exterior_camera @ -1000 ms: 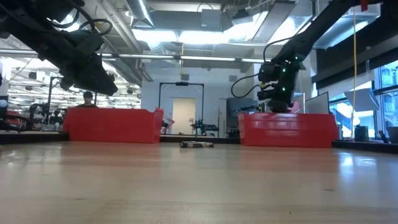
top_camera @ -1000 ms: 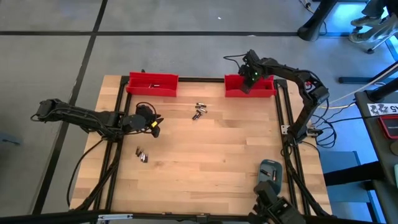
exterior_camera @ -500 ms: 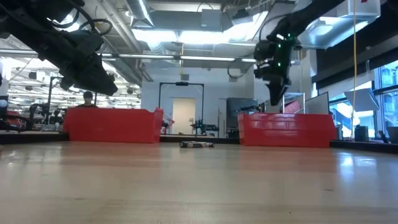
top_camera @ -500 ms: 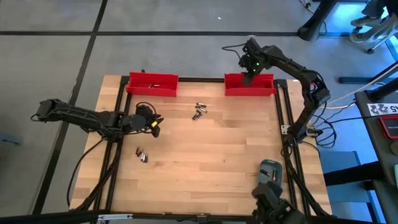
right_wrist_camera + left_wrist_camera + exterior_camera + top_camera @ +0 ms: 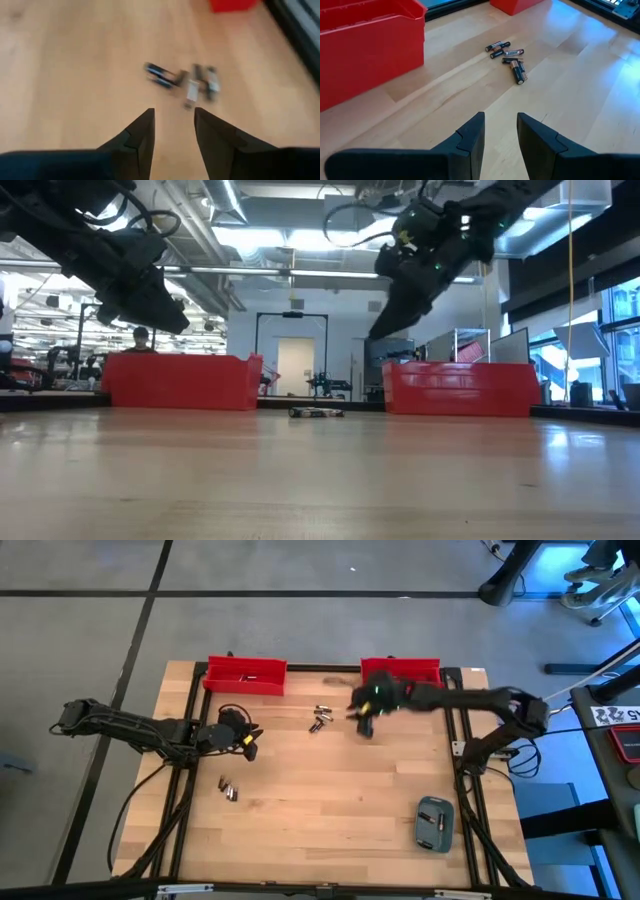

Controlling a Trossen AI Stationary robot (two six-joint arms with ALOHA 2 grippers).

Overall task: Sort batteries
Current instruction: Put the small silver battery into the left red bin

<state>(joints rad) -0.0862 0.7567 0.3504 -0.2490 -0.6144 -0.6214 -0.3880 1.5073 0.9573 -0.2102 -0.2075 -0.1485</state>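
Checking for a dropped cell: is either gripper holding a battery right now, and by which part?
No. The left gripper and right gripper both show an empty gap between their dark fingers; the small dark cylindrical batteries lie on the wooden table.

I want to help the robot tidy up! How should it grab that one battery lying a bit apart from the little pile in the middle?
Probably from straight above. That battery lies flat on the table, so the right gripper should pinch its middle across the round sides, not its ends. Its neighbours crowd one end; the middle looks clearer.
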